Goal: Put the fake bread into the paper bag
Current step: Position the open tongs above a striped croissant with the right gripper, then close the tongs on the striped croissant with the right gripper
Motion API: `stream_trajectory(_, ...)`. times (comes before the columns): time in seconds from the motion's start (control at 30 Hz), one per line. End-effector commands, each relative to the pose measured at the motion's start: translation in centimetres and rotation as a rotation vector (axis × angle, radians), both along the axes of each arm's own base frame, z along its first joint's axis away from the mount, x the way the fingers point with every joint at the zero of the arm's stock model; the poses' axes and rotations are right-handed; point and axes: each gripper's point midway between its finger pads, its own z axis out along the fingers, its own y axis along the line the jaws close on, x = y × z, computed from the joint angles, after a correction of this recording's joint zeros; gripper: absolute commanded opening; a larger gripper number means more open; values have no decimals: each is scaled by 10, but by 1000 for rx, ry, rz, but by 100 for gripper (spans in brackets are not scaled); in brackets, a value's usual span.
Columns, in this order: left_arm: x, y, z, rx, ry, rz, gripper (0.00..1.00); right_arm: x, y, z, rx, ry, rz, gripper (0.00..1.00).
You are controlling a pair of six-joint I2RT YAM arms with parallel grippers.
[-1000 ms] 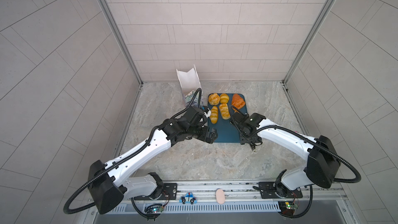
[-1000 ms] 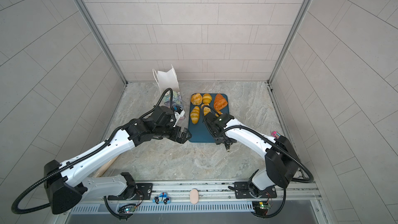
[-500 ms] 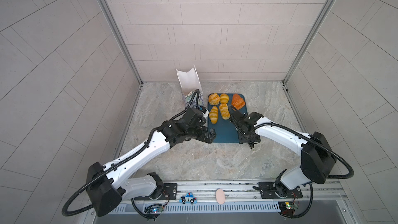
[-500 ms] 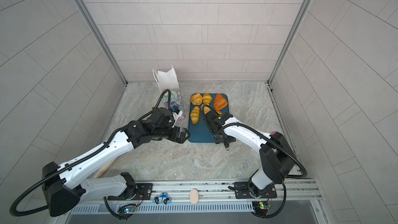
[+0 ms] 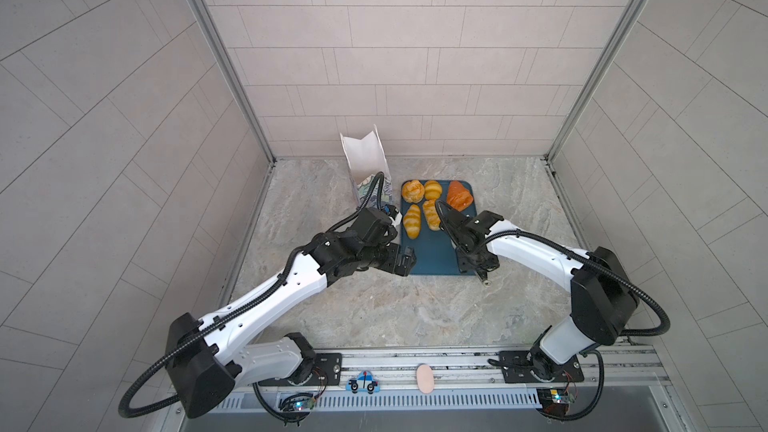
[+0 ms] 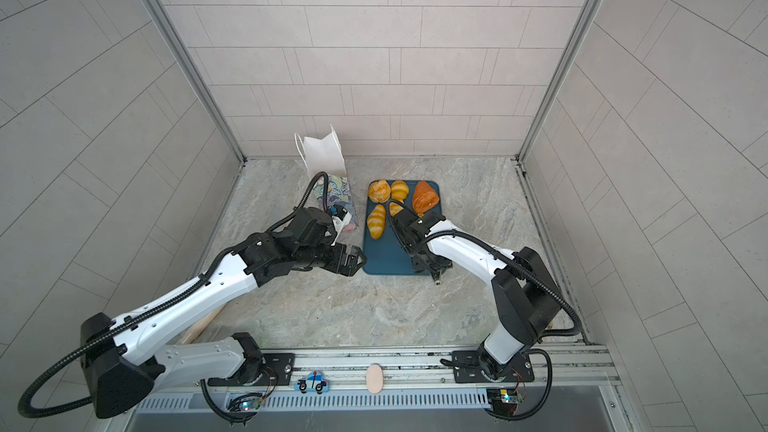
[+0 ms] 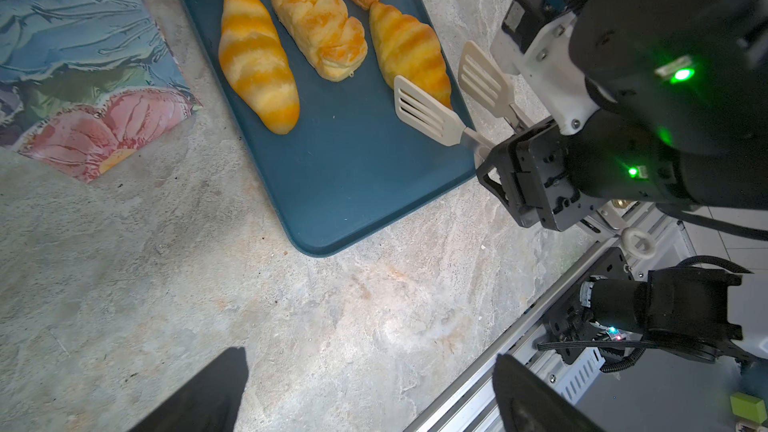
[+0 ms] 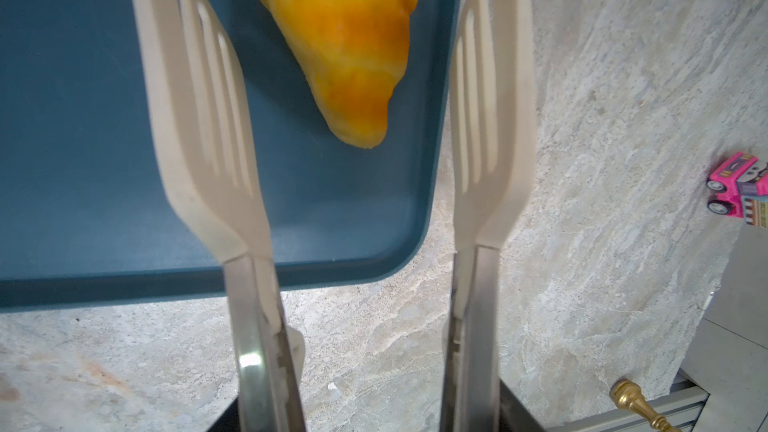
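Observation:
Several pieces of fake bread lie on a blue tray (image 5: 432,255): a striped croissant (image 5: 412,222), a braided piece (image 7: 318,20), rolls (image 5: 412,191) and a darker orange-brown piece (image 5: 459,196). The paper bag (image 5: 365,160) stands open left of the tray, its flower print (image 7: 83,56) facing me. My right gripper (image 8: 374,417) is shut on beige slotted tongs (image 8: 199,97). The tongs' blades are spread either side of the tip of a croissant (image 8: 349,47) near the tray's right edge, and I cannot tell whether they touch it. My left gripper (image 7: 368,357) hangs open and empty by the tray's near left corner.
A pink toy truck (image 8: 739,189) and a brass piece (image 8: 640,405) lie to the right, near the rail. A blue toy car (image 5: 363,382) and a pink oval (image 5: 424,378) sit on the front rail. A wooden stick (image 6: 203,324) lies under the left arm. Tiled walls close three sides.
My right gripper has carried the tongs a little farther along the tray toward the croissant. The left arm has hardly moved.

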Motion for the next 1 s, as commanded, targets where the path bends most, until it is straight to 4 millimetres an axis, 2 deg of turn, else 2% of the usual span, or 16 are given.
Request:
stream_trajectory(0.0,0,3,2,3,-14,4,100,8,-1,5,-14,-15,10,65)
stream_trajectory(0.43,3,4,2,16,-18,8,100,23,-7,-1,-29,3,-15,65)
stream_trajectory(0.67,4,5,4,17,-23,11,100,30,-2,-1,-10,19,4,64)
stream_trajectory(0.97,4,7,6,22,-30,20,100,30,-3,-4,3,50,5,58)
